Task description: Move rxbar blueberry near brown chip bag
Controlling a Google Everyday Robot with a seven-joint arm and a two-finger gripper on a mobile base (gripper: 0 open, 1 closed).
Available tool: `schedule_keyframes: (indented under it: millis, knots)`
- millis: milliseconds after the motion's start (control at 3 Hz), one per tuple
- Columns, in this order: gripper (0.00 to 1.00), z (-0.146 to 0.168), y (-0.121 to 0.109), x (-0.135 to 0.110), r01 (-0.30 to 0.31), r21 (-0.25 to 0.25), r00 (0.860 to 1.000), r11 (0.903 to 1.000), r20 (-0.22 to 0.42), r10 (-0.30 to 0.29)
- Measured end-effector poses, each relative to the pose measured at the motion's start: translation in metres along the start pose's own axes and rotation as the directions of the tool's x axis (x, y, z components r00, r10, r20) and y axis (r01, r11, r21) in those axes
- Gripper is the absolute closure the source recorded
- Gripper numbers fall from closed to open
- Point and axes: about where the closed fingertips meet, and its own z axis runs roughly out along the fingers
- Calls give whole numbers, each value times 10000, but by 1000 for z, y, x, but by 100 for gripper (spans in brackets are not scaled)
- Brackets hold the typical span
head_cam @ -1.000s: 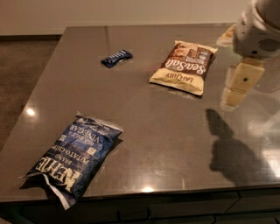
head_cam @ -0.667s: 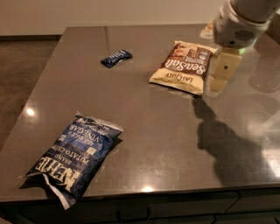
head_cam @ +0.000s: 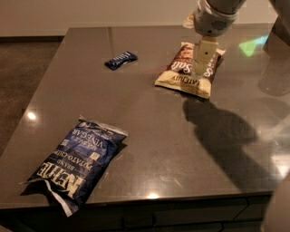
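A big blue chip bag (head_cam: 74,165) lay at the table's (head_cam: 149,136) front-left corner. Toward the far right edge sat the brown chip bag (head_cam: 179,81), with the gripper (head_cam: 203,61) over it, wide open. Toward the far edge, left of both, lay the blueberry bar (head_cam: 120,60), probably light, thin and slippery, best pinched across its narrow width.

A: What's the room like?
B: Glossy dark grey desk (head_cam: 149,136) with small glints of light. Dark floor (head_cam: 22,59) at left, pale wall (head_cam: 113,13) behind. The end effector (head_cam: 200,68) hangs over the desk's far right.
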Motion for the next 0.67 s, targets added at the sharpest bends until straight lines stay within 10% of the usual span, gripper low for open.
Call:
schedule_keyframes:
  millis: [667]
  knots:
    - [0, 36, -41, -29, 1489, -34, 9883, 9888, 325, -1487]
